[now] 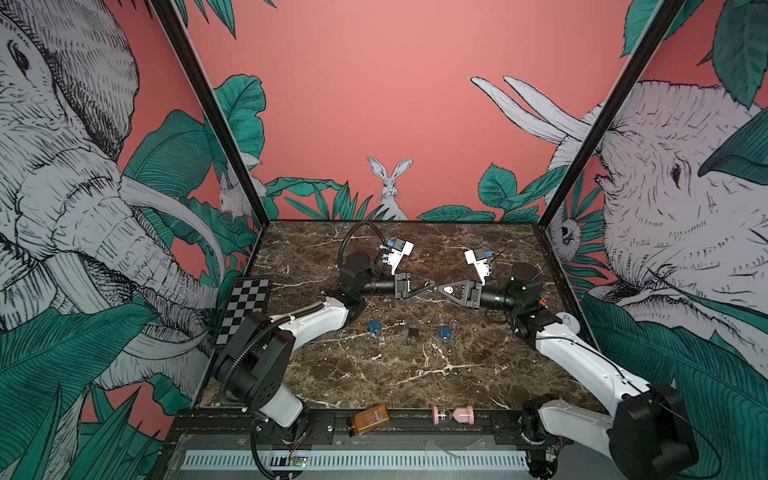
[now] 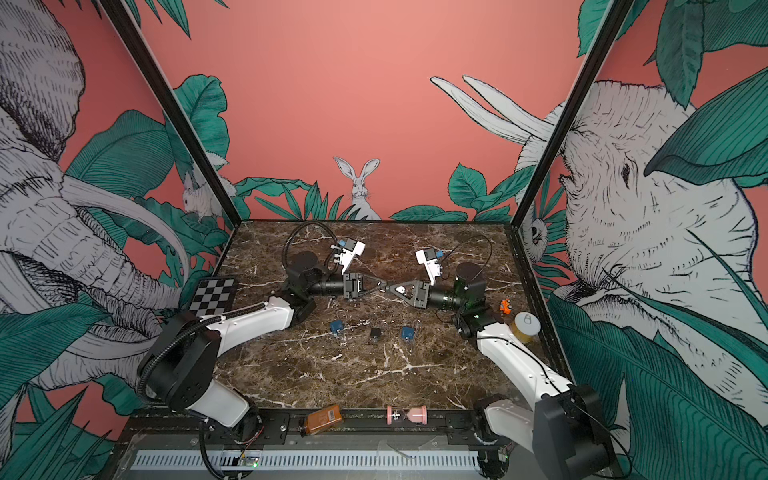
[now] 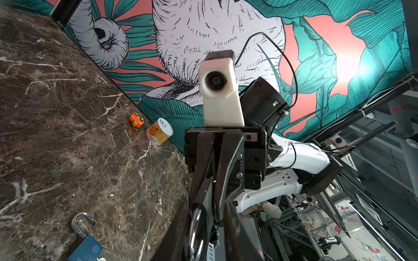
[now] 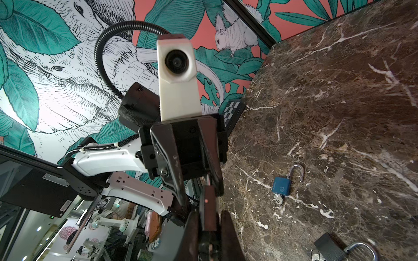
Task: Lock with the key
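The marble table [image 1: 415, 374] carries three padlocks, well below the raised arms: a blue padlock [image 1: 375, 327], a black padlock [image 1: 413, 332] and a second blue padlock [image 1: 445, 333]. Both blue ones show shackles swung open, and the black one's looks open too, so none of them is locked and I judge most of the job is yet to do. Above them the left gripper [image 1: 431, 286] and right gripper [image 1: 438, 287] meet tip to tip in mid-air around a fourth, held padlock [image 4: 208, 208]. The right fingers [image 3: 228, 171] are clamped nearly together on its dark body. The left fingers [image 4: 174, 167] stand a little apart on either side of its metal shackle [image 3: 196, 226]. I cannot tell whether they pinch it, whether that shackle is pressed home, or whether a key is in.
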